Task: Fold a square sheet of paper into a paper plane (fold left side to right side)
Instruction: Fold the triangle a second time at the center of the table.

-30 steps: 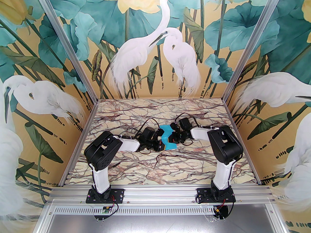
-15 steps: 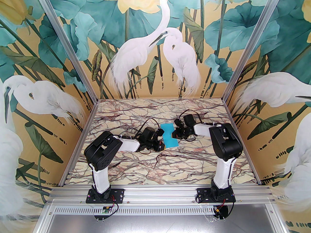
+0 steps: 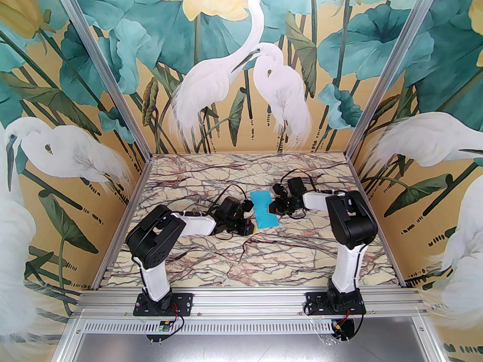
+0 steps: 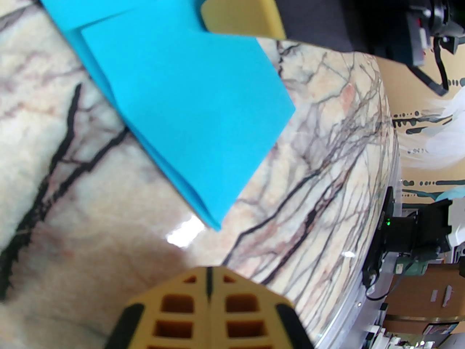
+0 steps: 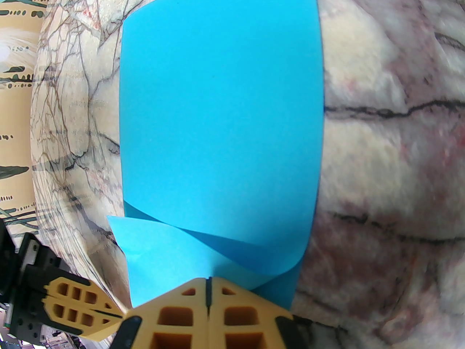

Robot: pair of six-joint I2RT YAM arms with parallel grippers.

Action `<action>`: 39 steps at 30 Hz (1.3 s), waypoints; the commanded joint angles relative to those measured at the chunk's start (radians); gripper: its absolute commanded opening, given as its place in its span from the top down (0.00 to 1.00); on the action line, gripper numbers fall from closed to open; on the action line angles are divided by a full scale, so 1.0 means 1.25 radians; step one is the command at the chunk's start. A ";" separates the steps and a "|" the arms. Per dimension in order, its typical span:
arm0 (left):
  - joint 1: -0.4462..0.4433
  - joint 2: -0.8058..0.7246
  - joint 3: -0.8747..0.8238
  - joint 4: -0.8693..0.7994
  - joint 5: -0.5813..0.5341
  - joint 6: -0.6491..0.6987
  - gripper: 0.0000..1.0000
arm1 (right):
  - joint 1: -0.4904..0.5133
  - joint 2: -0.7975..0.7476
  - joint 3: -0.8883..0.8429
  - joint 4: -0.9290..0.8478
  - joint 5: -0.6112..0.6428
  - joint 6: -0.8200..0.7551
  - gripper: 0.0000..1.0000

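Turquoise-blue square sheet of paper (image 3: 265, 212) is lying folded in half on the marble table (image 3: 226, 255), more exposed than one second ago; the left gripper (image 4: 209, 271), clenched empty, is withdrawing leftward off the sheet, while the right gripper (image 5: 208, 280), clenched, is shifting rightward and touching its right edge

We list bench (image 3: 245, 262): marble-print top, cream with dark red-brown veins, glossy, light glare (image 4: 181, 233) on surface. We count three mural walls: back wall (image 3: 226, 32), left wall (image 3: 56, 145), right wall (image 3: 434, 145); white egrets, teal leaves, pale yellow blooms, ochre ground. Aluminium post (image 3: 113, 85) at left rear corner, second post (image 3: 382, 85) at right. Slotted aluminium rail (image 3: 245, 300) along near bench edge; grey metal sheet (image 3: 245, 347) nearer camera. We note cardboard boxes (image 4: 432, 293) beyond bench.
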 commanded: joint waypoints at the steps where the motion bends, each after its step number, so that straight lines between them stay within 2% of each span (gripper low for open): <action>1: -0.002 -0.009 0.081 -0.062 -0.022 0.052 1.00 | 0.007 0.002 -0.028 -0.013 0.025 0.004 1.00; 6: -0.014 0.068 0.181 -0.095 -0.022 0.083 1.00 | 0.014 0.007 -0.025 -0.013 0.022 0.005 1.00; 12: -0.015 0.124 0.222 -0.096 -0.041 0.090 1.00 | 0.014 0.004 -0.027 -0.015 0.022 0.005 1.00; 17: -0.016 0.153 0.221 -0.089 -0.047 0.080 1.00 | 0.015 0.003 -0.026 -0.018 0.022 0.005 1.00; 26: -0.043 0.189 0.225 -0.132 -0.124 0.101 1.00 | 0.016 0.004 -0.016 -0.027 0.020 0.005 1.00; 39: -0.049 0.173 0.153 -0.144 -0.172 0.116 1.00 | -0.006 0.025 0.037 -0.049 0.029 -0.009 1.00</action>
